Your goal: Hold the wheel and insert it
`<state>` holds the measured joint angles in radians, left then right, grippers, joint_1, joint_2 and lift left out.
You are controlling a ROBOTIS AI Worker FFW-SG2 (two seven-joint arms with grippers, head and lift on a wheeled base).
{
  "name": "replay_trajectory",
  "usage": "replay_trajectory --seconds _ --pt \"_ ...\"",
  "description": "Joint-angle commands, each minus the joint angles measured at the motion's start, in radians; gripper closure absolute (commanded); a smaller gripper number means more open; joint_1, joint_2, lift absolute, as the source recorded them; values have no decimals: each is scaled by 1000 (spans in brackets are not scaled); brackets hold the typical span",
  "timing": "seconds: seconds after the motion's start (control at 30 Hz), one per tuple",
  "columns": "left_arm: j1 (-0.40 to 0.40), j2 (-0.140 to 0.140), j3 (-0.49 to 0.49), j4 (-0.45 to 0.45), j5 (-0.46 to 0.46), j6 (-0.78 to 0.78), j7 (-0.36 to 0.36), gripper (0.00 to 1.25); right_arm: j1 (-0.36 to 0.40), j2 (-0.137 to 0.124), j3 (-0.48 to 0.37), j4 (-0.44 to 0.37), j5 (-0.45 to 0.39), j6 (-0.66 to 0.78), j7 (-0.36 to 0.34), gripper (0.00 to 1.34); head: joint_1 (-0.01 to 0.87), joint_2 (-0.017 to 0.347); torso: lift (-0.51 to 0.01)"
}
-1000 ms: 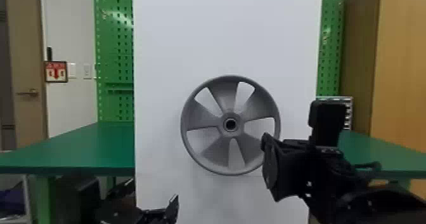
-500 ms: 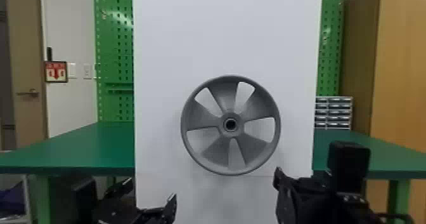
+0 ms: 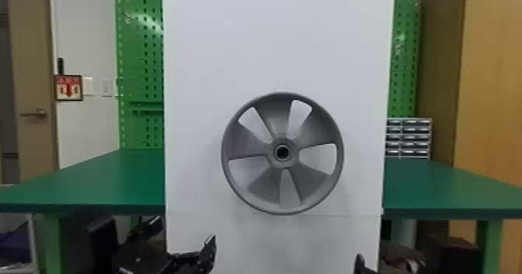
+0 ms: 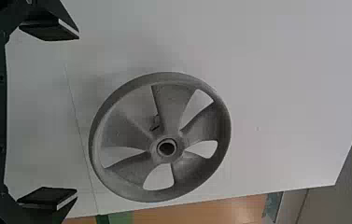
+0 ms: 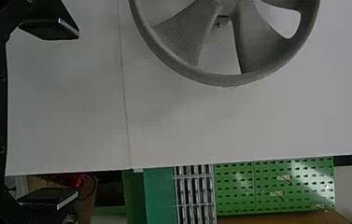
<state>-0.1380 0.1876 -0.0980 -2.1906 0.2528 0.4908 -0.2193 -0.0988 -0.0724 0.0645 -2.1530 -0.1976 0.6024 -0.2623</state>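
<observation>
The gray wheel (image 3: pixel 248 145) stood upright in front of the big white board (image 3: pixel 272 40), with a round hole (image 3: pixel 282 151) in its middle. The left gripper (image 3: pixel 182 238) was down low, to the left of the wheel, and its fingers (image 4: pixel 50 31) were spread wide. The right gripper (image 3: pixel 361 265) was low too, on the wheel's right, with its fingers (image 5: pixel 50 196) wide apart. A green counter (image 3: pixel 85 176) was behind the board.
</observation>
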Motion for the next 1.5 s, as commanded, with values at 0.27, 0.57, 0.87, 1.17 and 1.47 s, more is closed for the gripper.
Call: replay_trajectory --seconds 0.27,0.57,0.87,1.17,1.47 --pt "2 -7 3 0 -7 -1 0 101 156 -15 -9 87 44 -251 69 114 97 15 -442" --pt "9 -14 11 0 -10 -14 0 101 197 -20 31 183 90 -374 106 119 97 15 -442" --pt "12 -16 14 0 -17 -26 -3 101 191 -26 57 237 118 -434 149 121 97 15 -442" --pt "12 -16 15 0 -21 -28 -6 101 175 -27 63 246 141 -438 173 128 97 15 -442" --pt "9 -17 14 0 -24 -28 -6 101 174 -26 61 246 142 -441 179 134 97 15 -442"
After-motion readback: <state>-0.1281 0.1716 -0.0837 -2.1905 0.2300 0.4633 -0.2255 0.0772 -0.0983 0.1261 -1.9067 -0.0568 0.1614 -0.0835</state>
